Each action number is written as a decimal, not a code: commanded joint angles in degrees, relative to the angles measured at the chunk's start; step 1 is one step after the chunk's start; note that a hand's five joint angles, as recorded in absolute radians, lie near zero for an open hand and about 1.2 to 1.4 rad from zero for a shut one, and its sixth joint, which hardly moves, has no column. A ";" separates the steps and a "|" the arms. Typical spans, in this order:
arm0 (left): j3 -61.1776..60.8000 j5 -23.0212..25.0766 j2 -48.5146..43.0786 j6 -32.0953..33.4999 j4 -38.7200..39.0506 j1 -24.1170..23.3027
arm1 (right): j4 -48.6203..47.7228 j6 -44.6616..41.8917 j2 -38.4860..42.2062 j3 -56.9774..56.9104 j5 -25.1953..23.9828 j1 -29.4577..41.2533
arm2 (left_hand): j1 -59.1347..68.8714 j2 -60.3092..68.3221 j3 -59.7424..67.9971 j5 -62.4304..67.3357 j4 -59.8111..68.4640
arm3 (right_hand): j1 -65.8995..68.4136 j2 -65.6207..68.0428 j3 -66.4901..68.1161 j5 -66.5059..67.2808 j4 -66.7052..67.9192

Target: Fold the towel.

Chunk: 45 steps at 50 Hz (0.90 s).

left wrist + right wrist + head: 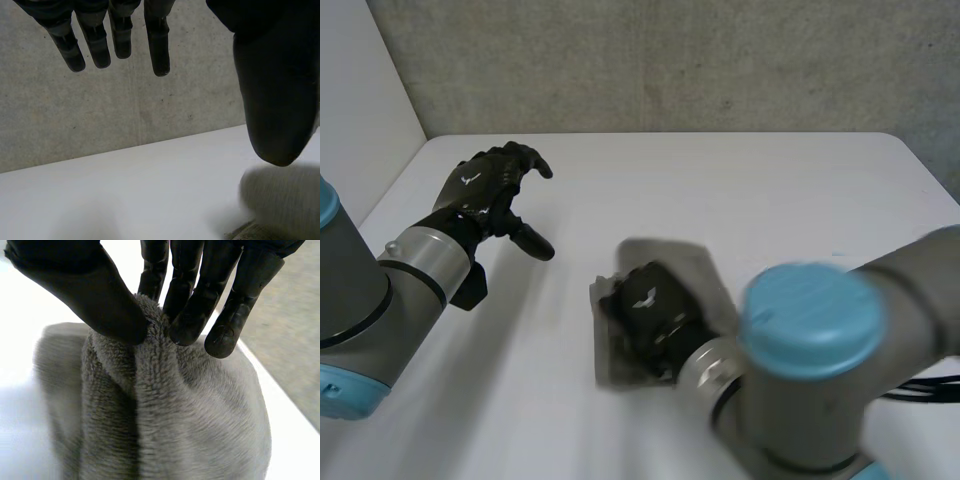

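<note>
No legible text or labels

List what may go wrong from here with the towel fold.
1. The right hand pinches only a narrow ridge of the grey towel between thumb and fingers, so the plush cloth may slip free.
2. The towel is bunched into a mound below that pinch, so the fold may come out creased or uneven.
3. The left hand is open and off the towel, so nothing anchors the cloth, and it may drag across the white table.
</note>
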 commanded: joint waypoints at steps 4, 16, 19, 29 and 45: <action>-0.08 -0.03 -0.09 -0.01 0.09 -0.08 | 0.11 2.34 5.86 -3.17 1.20 4.73 | -4.02 -3.50 -3.72 -3.16 -3.81 | -23.20 -23.73 -25.43 -25.54 -25.81; 0.71 -0.03 -1.14 -0.01 0.26 -0.52 | 4.15 11.59 -2.41 -1.32 0.85 1.04 | -4.02 -3.50 -3.72 -3.16 -3.81 | -63.79 -64.32 -66.01 -66.12 -66.39; 1.15 0.15 -2.02 -0.10 0.70 -1.66 | 7.91 11.76 -4.51 -0.71 0.50 -2.90 | -4.02 -3.50 -3.72 -3.16 -3.81 | -63.79 -64.32 -66.01 -66.12 -66.39; 2.99 0.32 -6.77 -0.28 2.46 -9.48 | 12.15 11.94 -7.94 1.93 -0.21 -15.05 | -4.02 -3.50 -3.72 -3.16 -3.81 | -63.79 -64.32 -66.01 -66.12 -66.39; 4.84 -0.73 -20.73 5.16 -1.31 -13.79 | 0.90 27.14 0.31 5.01 -13.91 -20.41 | -3.85 -3.33 -3.56 -2.99 -3.64 | -63.79 -64.32 -66.01 -66.12 -66.39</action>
